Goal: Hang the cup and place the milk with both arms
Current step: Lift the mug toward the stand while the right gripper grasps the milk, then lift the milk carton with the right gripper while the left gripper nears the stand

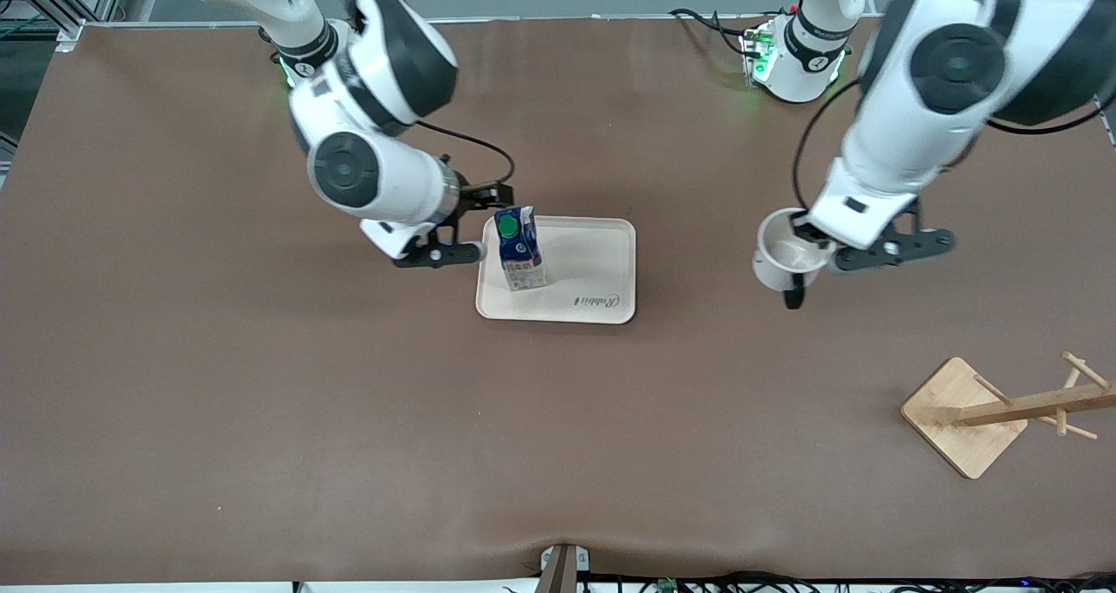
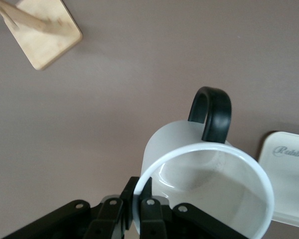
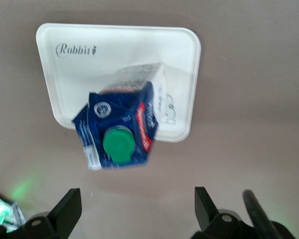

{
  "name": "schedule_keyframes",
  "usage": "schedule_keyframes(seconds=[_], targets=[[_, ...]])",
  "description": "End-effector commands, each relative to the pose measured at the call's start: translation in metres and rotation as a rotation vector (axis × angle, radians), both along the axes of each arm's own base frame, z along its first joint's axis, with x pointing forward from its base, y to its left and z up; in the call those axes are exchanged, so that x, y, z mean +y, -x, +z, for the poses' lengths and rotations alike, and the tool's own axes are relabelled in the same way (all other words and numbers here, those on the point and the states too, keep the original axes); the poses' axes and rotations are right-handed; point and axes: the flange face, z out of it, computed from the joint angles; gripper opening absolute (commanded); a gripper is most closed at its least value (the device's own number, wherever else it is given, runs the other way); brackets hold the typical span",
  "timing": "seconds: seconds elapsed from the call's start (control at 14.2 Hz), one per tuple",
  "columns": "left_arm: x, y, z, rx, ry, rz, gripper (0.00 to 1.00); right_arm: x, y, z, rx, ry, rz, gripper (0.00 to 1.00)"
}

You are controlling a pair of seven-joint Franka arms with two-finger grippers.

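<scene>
The milk [image 1: 520, 248], a blue and white carton with a green cap, stands on the cream tray [image 1: 593, 270], at the tray's end toward the right arm. My right gripper [image 1: 478, 224] is open and empty just beside the carton, apart from it. In the right wrist view the milk [image 3: 119, 132] stands past the open right gripper [image 3: 138, 204]. My left gripper [image 1: 806, 240] is shut on the rim of the white cup [image 1: 782, 257] and holds it above the table, black handle pointing down. In the left wrist view the fingers [image 2: 149, 201] pinch the cup [image 2: 204, 169] wall. The smiley face is hidden.
A wooden cup rack [image 1: 1003, 410] with pegs stands near the left arm's end of the table, nearer the front camera than the cup; its base also shows in the left wrist view [image 2: 45, 35]. Brown table surface lies between the tray [image 2: 289, 174] and the rack.
</scene>
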Motion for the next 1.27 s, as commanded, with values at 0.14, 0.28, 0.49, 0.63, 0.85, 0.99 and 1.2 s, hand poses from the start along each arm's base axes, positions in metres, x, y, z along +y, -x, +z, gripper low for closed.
schedule_keyframes(seconds=[0.14, 0.28, 0.49, 0.63, 0.85, 0.99, 1.2], targets=[[0.086, -0.026, 0.023, 0.005, 0.014, -0.112, 0.0, 0.015, 0.019, -0.025, -0.037, -0.016, -0.032, 1.0], [0.119, -0.036, 0.024, 0.012, 0.023, -0.157, 0.0, 0.017, 0.016, -0.026, -0.056, -0.024, -0.044, 1.0], [0.171, -0.048, 0.023, 0.007, 0.032, -0.168, 0.0, 0.02, 0.016, -0.025, -0.075, -0.03, -0.051, 1.0], [0.186, -0.059, 0.024, 0.003, 0.041, -0.232, 0.0, 0.028, 0.015, -0.027, -0.126, -0.053, -0.062, 1.0], [0.223, -0.072, 0.014, 0.006, 0.052, -0.288, 0.0, 0.029, 0.022, -0.049, -0.177, -0.057, -0.075, 1.0], [0.23, -0.08, 0.015, -0.004, 0.056, -0.335, 0.0, 0.031, 0.025, -0.051, -0.185, -0.053, -0.067, 1.0], [0.257, -0.084, 0.012, -0.001, 0.056, -0.38, 0.0, 0.031, 0.026, -0.051, -0.189, -0.049, -0.062, 0.75]])
